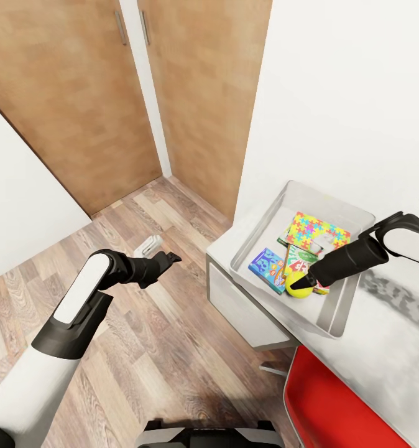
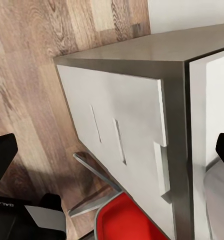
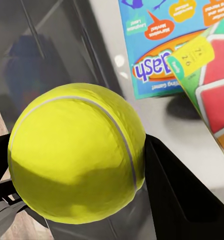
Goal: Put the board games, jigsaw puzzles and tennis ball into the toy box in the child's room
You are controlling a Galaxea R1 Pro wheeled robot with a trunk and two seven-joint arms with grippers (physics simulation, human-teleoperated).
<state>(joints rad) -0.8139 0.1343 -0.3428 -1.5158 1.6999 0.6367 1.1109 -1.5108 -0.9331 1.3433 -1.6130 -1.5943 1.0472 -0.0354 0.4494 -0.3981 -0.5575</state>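
1. The right tool (image 1: pixel 301 283) grips the tennis ball (image 1: pixel 298 284) between its two dark fingers (image 3: pixel 179 197), holding it inside the toy box (image 1: pixel 268 224), above the end of the box nearer the robot.
2. The toy box, a shallow light grey bin, sits on the pale grey bench (image 1: pixel 390 348) near the bench's end, with the white wall rising behind it.
3. Inside the box lie a jigsaw puzzle (image 1: pixel 315 229) of bright interlocking pieces, a light blue board game (image 1: pixel 268 269) and, between them, a green-edged board game (image 1: pixel 296 256) partly hidden by the right arm.
4. In the right wrist view the ball (image 3: pixel 77 152) bulges large in the foreground, the light blue game box (image 3: pixel 159 45) flat on the grey floor of the bin beyond it and the corner of the green-edged game box (image 3: pixel 211 75) overlapping it.
5. The left tool (image 1: pixel 171 256) hangs over the wood-plank floor (image 1: pixel 166 348), well apart from the bench; whether its fingers are wide or narrow cannot be told.
6. The left wrist view takes in the bench's white drawer fronts (image 2: pixel 116 135), and a red chair (image 2: pixel 131 220) below them.
7. The red chair (image 1: pixel 340 404) stands just beside the bench, close to the robot, and two wooden doors (image 1: pixel 197 87) close off the far corner.
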